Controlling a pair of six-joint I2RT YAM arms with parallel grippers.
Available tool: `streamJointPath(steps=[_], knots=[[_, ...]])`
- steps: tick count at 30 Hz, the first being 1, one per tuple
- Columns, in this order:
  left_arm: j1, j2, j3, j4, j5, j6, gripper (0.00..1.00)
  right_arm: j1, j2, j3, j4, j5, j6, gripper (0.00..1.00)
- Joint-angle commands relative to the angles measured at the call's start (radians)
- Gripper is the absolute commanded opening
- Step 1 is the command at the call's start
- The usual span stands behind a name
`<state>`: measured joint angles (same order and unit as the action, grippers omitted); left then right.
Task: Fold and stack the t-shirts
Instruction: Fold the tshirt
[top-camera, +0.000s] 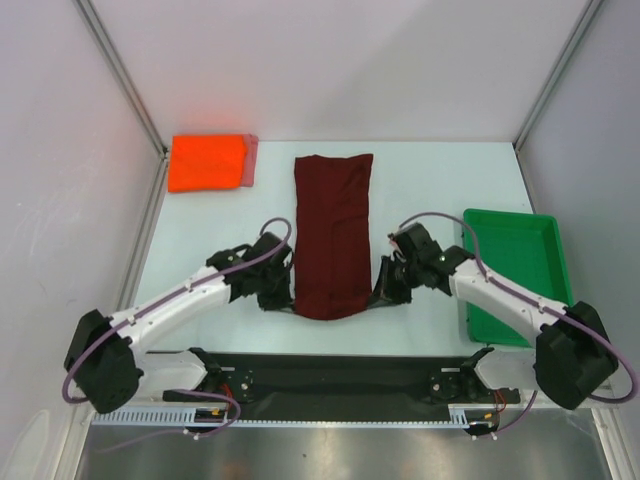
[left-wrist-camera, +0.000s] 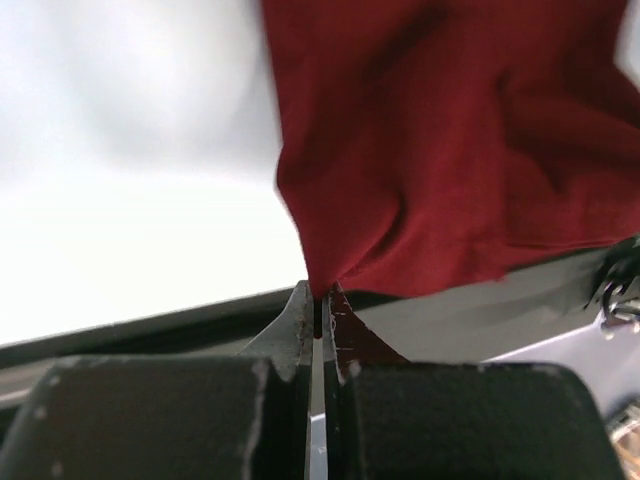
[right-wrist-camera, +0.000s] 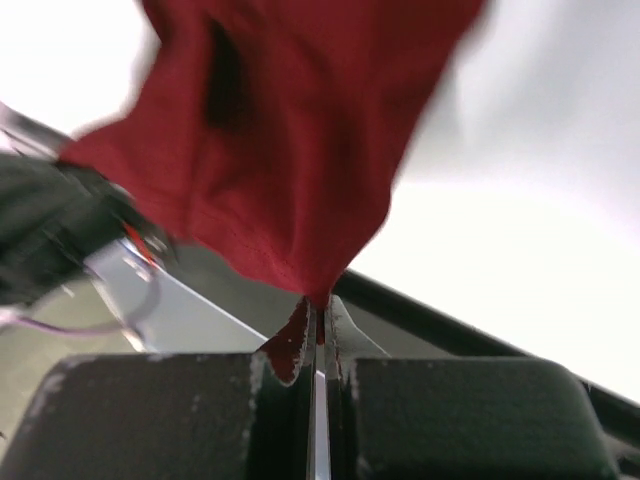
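A dark maroon t-shirt (top-camera: 333, 230) lies as a long narrow strip down the middle of the table. My left gripper (top-camera: 283, 292) is shut on its near left corner, and the cloth (left-wrist-camera: 460, 140) rises from between the tips (left-wrist-camera: 322, 298). My right gripper (top-camera: 385, 290) is shut on the near right corner, with the maroon cloth (right-wrist-camera: 290, 140) bunched above the tips (right-wrist-camera: 320, 305). A folded bright orange-red t-shirt (top-camera: 207, 162) rests at the far left on a pinkish one (top-camera: 251, 158), of which only an edge shows.
A green plastic tray (top-camera: 515, 270) stands on the right side of the table beside the right arm. A black bar (top-camera: 330, 375) runs along the near edge between the arm bases. White walls close in the table's sides and back.
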<state>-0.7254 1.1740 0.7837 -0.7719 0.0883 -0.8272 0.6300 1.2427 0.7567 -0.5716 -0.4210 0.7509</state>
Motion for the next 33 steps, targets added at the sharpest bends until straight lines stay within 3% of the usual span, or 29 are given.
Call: streamJointPath(steps=[1,8,13,18,29,31,33], knots=[[0.023,0.090,0.169,-0.072,-0.123,0.144,0.01,-0.067,0.087,0.163,-0.045,0.051,-0.048,0.00],[0.191,0.367,0.441,-0.066,-0.096,0.284,0.02,-0.199,0.313,0.406,-0.036,-0.012,-0.136,0.00],[0.236,0.587,0.707,-0.104,-0.096,0.362,0.02,-0.260,0.556,0.616,-0.092,-0.028,-0.226,0.00],[0.267,0.777,0.925,-0.175,-0.096,0.405,0.02,-0.303,0.698,0.780,-0.106,-0.065,-0.254,0.00],[0.327,0.950,1.052,-0.172,-0.036,0.413,0.04,-0.351,0.905,0.964,-0.137,-0.122,-0.275,0.01],[0.331,0.967,1.066,-0.165,-0.024,0.412,0.10,-0.354,0.932,0.981,-0.139,-0.121,-0.275,0.05],[0.334,0.977,1.085,-0.164,-0.038,0.410,0.28,-0.358,0.952,1.016,-0.139,-0.122,-0.271,0.16]])
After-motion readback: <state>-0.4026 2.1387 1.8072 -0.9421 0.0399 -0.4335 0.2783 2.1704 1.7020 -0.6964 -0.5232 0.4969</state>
